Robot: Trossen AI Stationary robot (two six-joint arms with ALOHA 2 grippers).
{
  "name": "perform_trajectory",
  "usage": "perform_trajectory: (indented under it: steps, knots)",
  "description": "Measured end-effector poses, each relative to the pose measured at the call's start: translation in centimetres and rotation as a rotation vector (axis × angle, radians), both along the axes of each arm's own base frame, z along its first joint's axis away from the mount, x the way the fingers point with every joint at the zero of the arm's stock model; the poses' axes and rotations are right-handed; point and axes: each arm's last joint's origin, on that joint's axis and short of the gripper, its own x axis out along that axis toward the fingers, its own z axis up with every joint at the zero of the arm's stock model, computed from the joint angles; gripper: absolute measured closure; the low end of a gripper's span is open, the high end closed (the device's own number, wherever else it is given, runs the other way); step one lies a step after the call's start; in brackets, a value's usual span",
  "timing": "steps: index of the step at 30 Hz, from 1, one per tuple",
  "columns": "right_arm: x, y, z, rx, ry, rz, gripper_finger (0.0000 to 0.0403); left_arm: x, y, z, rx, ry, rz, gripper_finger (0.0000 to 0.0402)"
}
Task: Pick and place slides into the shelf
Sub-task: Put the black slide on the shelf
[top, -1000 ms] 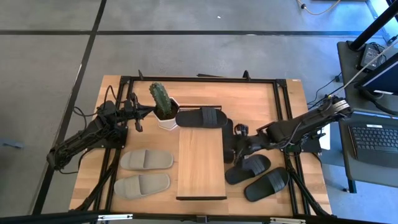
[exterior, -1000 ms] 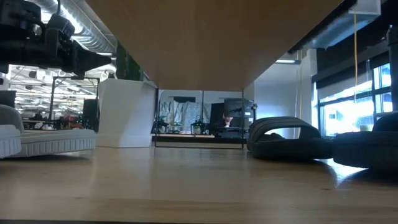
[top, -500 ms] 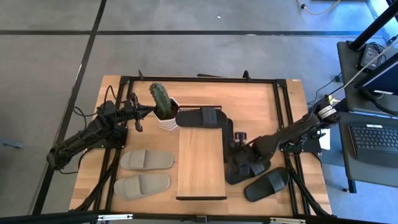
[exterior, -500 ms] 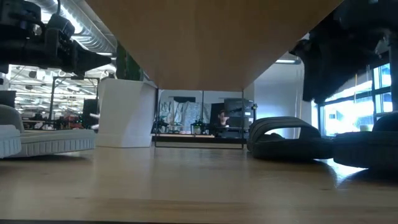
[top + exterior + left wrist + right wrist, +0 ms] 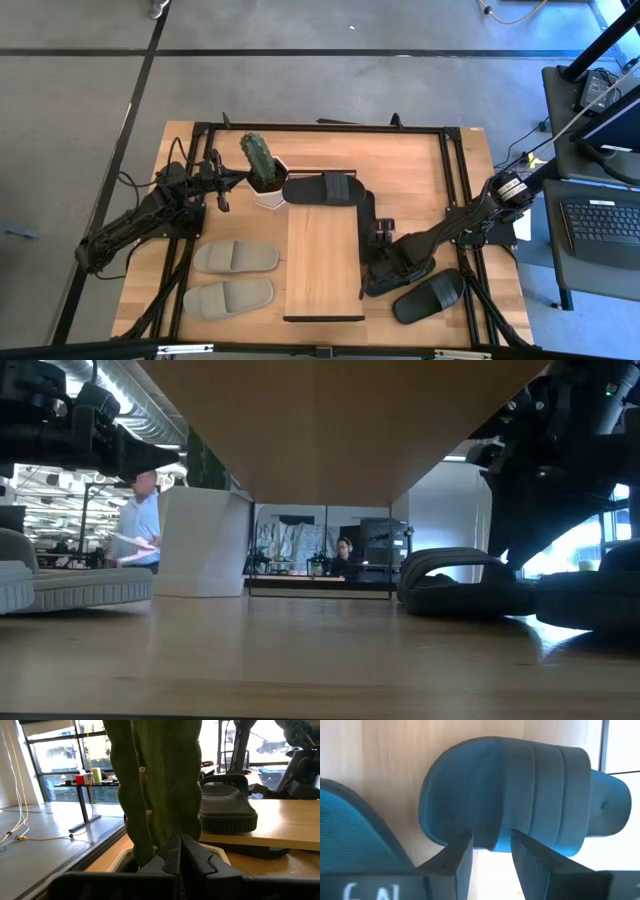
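The light wood shelf (image 5: 322,262) lies mid-table. One black slide (image 5: 323,189) rests on its far end. Two grey-beige slides (image 5: 235,257) (image 5: 228,298) lie flat to the shelf's left. Three black slides lie to its right, one close against the shelf (image 5: 408,268) (image 5: 520,790), one next to that and one nearer the front edge (image 5: 430,296). My right gripper (image 5: 383,272) (image 5: 492,851) is open and tipped down over the middle one, a finger on each side of its strap's edge. My left gripper (image 5: 222,190) (image 5: 180,855) is shut and level, at the cactus (image 5: 155,785).
A cactus in a white pot (image 5: 262,175) stands at the shelf's far left corner, right in front of my left gripper. A black metal frame (image 5: 450,170) runs round the tabletop. People show in the room behind, in the low view (image 5: 140,520).
My right gripper has come down and toward the table's near edge, onto the middle black slide beside the shelf, tipping further downward and rolling a little. Its fingers have kept the same gap. The slides have not moved.
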Motion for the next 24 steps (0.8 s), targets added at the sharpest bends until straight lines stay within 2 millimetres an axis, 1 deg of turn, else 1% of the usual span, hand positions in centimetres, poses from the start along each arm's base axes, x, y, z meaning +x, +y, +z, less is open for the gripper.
perform_trajectory:
  steps: [11,24]
  knots:
    - [-0.12,-0.02,-0.04,0.009,0.02,0.003,0.0269,0.0,0.0,0.0,0.0,0.0,0.0,0.0401]
    - [-0.11,-0.14,0.0,-0.027,0.006,0.002,0.0269,0.0,0.0,0.0,0.001,0.0,0.001,0.0401]
